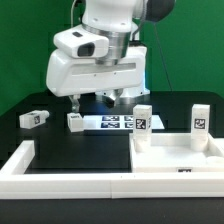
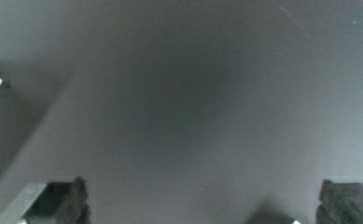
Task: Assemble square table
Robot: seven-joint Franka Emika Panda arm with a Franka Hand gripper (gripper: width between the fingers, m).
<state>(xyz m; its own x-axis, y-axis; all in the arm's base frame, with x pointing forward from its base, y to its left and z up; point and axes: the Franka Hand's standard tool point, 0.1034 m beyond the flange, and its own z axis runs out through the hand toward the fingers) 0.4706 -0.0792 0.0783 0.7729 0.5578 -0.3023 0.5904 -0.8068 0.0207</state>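
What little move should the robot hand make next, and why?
Probably shift over the nearest leg block and lower toward it: the gripper is wide open, holds nothing, and its wrist view shows only black table beneath it.

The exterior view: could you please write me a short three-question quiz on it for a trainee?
1. True or false: the gripper is shut.
2. How many legs stand upright?
3. What lies toward the exterior view's left? A) legs lying down B) upright legs C) the slab

Key: 1 false, it is open; 2 two; 3 A.
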